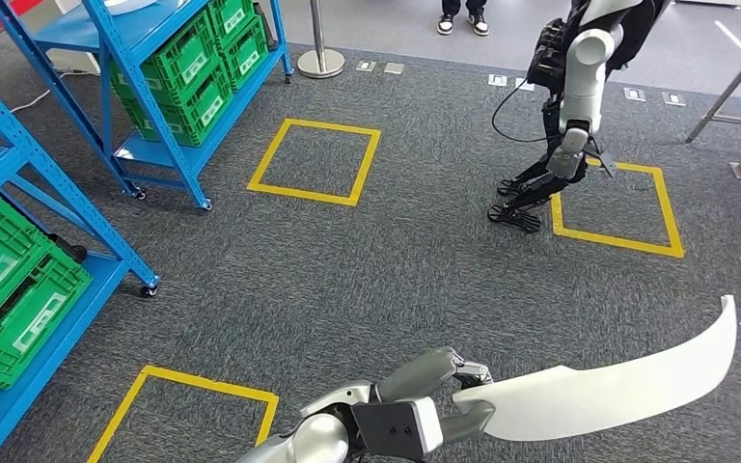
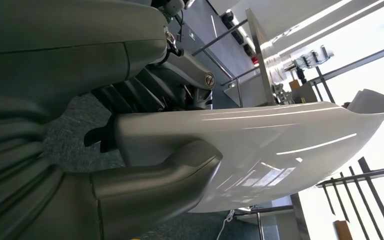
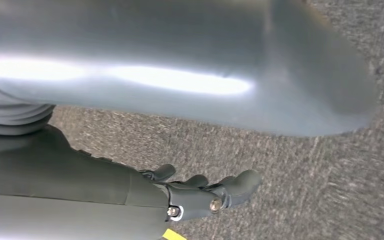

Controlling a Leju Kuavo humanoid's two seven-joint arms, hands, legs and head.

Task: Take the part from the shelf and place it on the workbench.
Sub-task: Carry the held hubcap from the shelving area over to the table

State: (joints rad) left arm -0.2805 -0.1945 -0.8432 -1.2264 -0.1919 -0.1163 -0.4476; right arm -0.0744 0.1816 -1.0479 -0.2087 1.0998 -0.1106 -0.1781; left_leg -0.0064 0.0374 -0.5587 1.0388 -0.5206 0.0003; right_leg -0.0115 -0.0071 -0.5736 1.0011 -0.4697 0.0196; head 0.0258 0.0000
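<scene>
Grey thumb and darker fingers of the left hand [image 1: 434, 395] are closed around one end of the long, curved, glossy white plastic panel [image 1: 617, 381], the part named in the task. In the left wrist view the thumb [image 2: 170, 175] lies across the panel's broad face while the darker fingers [image 2: 145, 90] press from the opposite side. The part is off the shelf, carried in the air above the grey carpet [image 1: 396, 260], extending to the robot's right.

Handling assessment: the panel appears thin, rigid and light, with a slick, reflective finish. Being held at one end only, it has a long unsupported span that is likely to sway or lever against the grip; a hold nearer the middle, or a second supporting hand, would be steadier. The thin edges and pointed tip look prone to chipping on contact.

The right hand [image 3: 205, 192] hangs over the carpet, fingers extended, holding nothing.

Count:
- white panels: one
- blue metal shelf units [image 1: 106, 87]: two
- green plastic crates [image 1: 14, 289]: several, stacked on both units
- yellow taped floor squares [image 1: 314, 159]: three
- second humanoid robot [image 1: 579, 96]: one
- person, shoes visible [image 1: 463, 19]: one
</scene>
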